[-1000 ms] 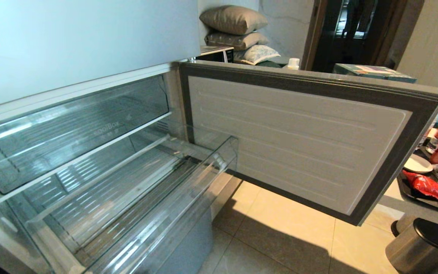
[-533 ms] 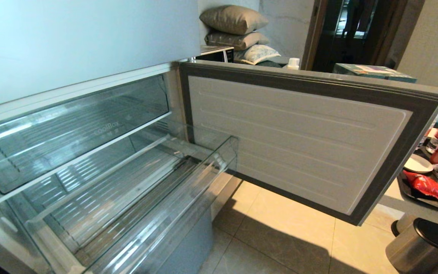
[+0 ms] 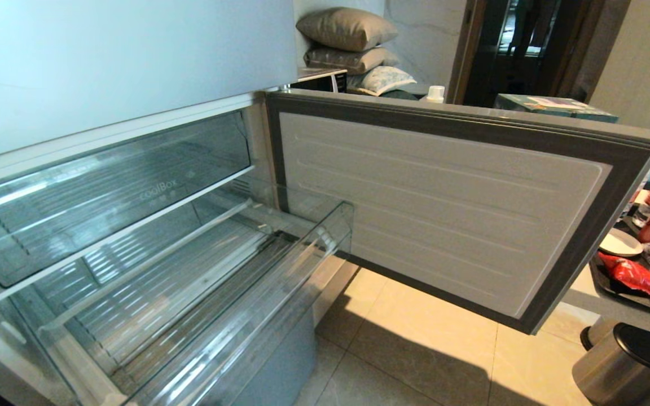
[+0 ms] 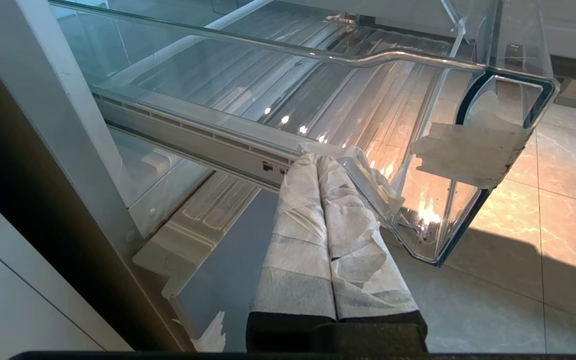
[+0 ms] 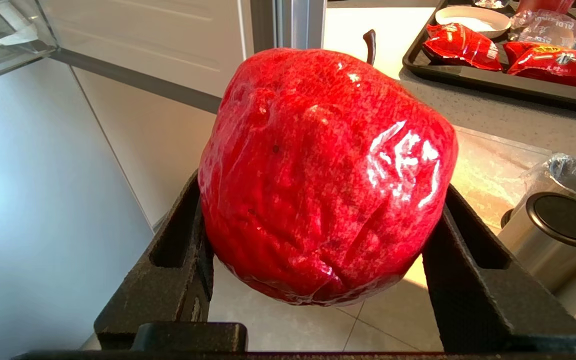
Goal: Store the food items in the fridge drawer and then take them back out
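Right now our right gripper (image 5: 318, 260) has its jaws clamped on either flank of a glossy red apple (image 5: 325, 175), stem pointing away from the wrist, held off the floor near the open fridge door (image 3: 443, 208), presumably so we can carry it into the fridge drawer (image 3: 257, 307), which stands pulled out and bare. Our left gripper (image 4: 330, 165) rests closed with nothing between its taped fingers (image 4: 298, 225), tips at the drawer's front corner. Against the earlier head view, nothing has shifted.
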Controlling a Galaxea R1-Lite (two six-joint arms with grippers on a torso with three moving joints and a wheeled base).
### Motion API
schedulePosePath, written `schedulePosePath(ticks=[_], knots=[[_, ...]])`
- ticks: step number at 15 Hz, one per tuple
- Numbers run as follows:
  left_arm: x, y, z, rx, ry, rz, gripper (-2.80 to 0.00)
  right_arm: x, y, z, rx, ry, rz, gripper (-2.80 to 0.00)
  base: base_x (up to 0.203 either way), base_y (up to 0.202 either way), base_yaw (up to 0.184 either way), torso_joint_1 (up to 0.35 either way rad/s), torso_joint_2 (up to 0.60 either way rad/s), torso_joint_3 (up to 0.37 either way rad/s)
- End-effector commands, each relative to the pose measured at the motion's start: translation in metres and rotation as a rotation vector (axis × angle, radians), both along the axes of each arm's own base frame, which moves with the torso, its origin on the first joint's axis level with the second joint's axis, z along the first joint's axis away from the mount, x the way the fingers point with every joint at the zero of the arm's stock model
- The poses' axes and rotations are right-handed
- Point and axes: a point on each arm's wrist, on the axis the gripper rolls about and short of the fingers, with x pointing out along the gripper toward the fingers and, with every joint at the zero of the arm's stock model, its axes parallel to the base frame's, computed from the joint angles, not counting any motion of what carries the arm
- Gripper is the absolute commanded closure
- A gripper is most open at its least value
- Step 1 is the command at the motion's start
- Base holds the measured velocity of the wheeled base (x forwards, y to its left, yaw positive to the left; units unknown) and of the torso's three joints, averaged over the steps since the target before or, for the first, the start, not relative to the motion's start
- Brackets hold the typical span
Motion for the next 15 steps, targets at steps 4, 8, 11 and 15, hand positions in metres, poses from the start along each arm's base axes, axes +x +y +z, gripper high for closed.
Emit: schedulePosePath(ticks=[4, 8, 11, 15], knots=[[-0.0001, 0.0000, 0.0000, 0.000, -0.001, 0.000, 0.00, 0.0001, -0.0001, 0.0000, 0.004, 0.001, -0.003, 0.00, 0.000, 0.000, 0.000, 0.000, 0.00, 0.000], [-0.0001, 0.0000, 0.0000, 0.000, -0.001, 0.000, 0.00, 0.0001, -0.0001, 0.0000, 0.004, 0.001, -0.003, 0.00, 0.000, 0.000, 0.000, 0.000, 0.00, 0.000], [-0.0001, 0.0000, 0.0000, 0.000, -0.001, 0.000, 0.00, 0.0001, -0.0001, 0.0000, 0.004, 0.001, -0.003, 0.00, 0.000, 0.000, 0.000, 0.000, 0.00, 0.000], [-0.0001, 0.0000, 0.0000, 0.000, -0.001, 0.000, 0.00, 0.0001, -0.0001, 0.0000, 0.002, 0.001, -0.003, 0.00, 0.000, 0.000, 0.000, 0.000, 0.00, 0.000]])
